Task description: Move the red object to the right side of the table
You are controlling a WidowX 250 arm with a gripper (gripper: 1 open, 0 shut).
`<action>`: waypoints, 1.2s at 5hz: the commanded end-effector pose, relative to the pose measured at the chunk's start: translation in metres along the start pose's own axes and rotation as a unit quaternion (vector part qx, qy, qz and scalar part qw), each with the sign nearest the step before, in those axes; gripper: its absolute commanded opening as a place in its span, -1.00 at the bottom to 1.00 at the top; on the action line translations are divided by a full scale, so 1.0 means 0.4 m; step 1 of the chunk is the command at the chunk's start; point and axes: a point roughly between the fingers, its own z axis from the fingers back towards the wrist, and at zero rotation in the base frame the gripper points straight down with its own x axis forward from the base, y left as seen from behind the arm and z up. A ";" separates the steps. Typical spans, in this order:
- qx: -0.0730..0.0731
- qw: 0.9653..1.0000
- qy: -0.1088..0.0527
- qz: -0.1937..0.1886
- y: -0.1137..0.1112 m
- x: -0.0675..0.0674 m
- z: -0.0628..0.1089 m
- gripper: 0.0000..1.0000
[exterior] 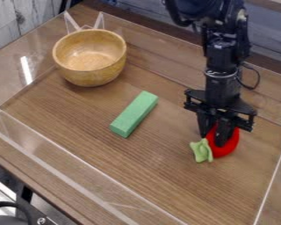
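We see the fingers [224, 139] pointing straight down, closed on the red object [225, 145], which rests on the tabletop [84, 167] at its right side, green cap facing left, well apart from the green block [133, 114].

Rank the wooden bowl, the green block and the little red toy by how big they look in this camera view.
1. wooden bowl, largest.
2. green block.
3. red toy, smallest, though the gripper closed on it hides part.
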 end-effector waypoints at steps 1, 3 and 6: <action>0.012 1.000 0.008 0.023 0.040 -0.001 -0.009 -1.00; 0.013 0.999 0.012 0.026 0.042 -0.001 -0.007 -1.00; 0.004 1.000 0.004 0.030 0.046 -0.006 0.052 1.00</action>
